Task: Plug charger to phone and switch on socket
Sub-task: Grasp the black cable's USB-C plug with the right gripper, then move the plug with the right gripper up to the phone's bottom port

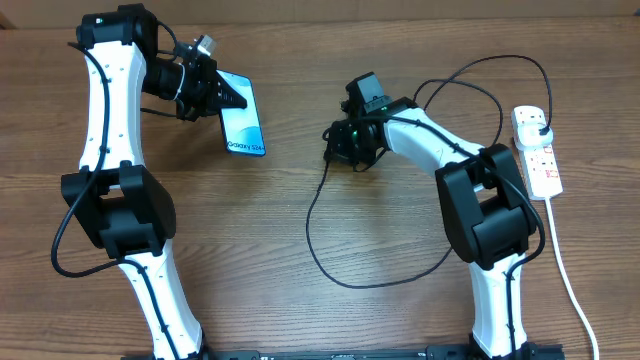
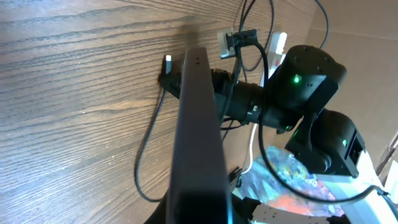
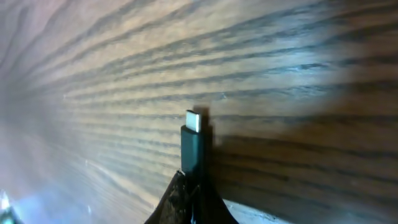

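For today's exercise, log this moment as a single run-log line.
left fingers: shut on phone | right fingers: shut on charger tip | tip: apart from phone | socket: charger plug in

We see the overhead view bright and even, with soft shadows on the table (image 1: 250, 300). In the right wrist view the wood blurs toward the edges, while the charger (image 3: 193, 143) tip is sharp and casts a dark shadow rightward. In the left wrist view the phone (image 2: 199, 155) looks soft.

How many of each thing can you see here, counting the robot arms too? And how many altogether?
phone: 1
charger: 1
socket: 1
arms: 2
Total: 5
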Robot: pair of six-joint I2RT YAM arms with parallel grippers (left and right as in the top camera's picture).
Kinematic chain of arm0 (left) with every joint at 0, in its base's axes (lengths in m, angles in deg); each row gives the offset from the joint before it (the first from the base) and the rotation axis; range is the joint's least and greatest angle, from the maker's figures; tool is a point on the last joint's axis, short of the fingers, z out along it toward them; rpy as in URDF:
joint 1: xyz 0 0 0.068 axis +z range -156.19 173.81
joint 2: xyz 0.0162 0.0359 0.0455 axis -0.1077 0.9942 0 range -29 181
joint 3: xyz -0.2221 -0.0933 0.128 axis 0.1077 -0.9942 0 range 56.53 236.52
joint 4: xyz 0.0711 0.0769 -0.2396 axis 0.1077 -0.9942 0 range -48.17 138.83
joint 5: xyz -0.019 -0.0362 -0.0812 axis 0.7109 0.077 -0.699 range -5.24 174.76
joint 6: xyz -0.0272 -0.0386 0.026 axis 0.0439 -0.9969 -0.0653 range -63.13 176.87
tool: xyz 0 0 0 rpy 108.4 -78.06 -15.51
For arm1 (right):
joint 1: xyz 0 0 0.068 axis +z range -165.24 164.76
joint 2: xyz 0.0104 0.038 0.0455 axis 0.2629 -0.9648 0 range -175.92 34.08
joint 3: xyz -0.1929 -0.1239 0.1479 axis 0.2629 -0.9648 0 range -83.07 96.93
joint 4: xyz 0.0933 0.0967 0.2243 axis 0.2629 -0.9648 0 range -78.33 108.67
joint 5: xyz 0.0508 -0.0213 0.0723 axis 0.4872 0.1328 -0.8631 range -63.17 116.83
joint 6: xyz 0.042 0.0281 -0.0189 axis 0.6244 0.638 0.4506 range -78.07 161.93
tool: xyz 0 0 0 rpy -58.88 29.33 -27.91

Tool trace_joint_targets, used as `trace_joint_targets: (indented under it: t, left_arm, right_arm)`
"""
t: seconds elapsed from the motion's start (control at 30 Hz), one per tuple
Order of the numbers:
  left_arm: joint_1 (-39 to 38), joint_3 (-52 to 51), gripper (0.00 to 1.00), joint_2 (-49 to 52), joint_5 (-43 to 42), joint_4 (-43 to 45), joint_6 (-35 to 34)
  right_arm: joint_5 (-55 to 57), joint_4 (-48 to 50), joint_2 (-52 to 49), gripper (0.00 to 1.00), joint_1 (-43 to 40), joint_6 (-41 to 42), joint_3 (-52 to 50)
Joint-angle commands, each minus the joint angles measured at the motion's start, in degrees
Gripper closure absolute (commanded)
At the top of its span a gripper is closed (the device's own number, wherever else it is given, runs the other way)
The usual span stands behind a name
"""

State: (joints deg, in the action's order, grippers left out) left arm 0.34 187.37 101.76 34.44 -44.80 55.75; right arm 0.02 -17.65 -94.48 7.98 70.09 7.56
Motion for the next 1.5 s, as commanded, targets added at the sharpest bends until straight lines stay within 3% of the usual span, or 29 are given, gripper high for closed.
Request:
trace_joint_targets:
  t: [0.0, 0.17, 0.47, 0.83, 1.13, 1.47]
  left_arm:
    - [0.2, 0.0, 0.96, -0.8, -0.5, 0.0, -0.1]
    - [0.1, 0.0, 0.96, -0.8, -0.5, 0.0, 0.0]
    - [-1.6, 0.0, 0.96, -0.8, -11.1, -2.3, 15.1]
    - [-4.9, 0.0, 0.96, -0.8, -14.5, -3.2, 20.5]
    - [-9.0, 0.0, 0.96, -0.8, -14.9, -3.2, 22.8]
    - [-10.8, 0.0, 0.96, -0.8, -26.8, -3.2, 25.6]
  right_arm:
    - [-9.5, 0.1, 0.5, 0.96, -1.9, -10.3, -0.5]
    - [-15.8, -1.0, 6.7, 0.96, -3.1, -16.0, -0.5]
    - [-18.3, -6.6, 20.0, 0.96, -3.2, -18.0, -0.5]
    - [-18.3, -18.3, 35.6, 0.96, -3.1, -22.6, -2.6]
    - [-16.8, -6.3, 52.3, 0.96, -3.2, -13.4, -20.5]
    - [-16.8, 8.5, 61.8, 0.96, -2.1, 3.3, -38.5]
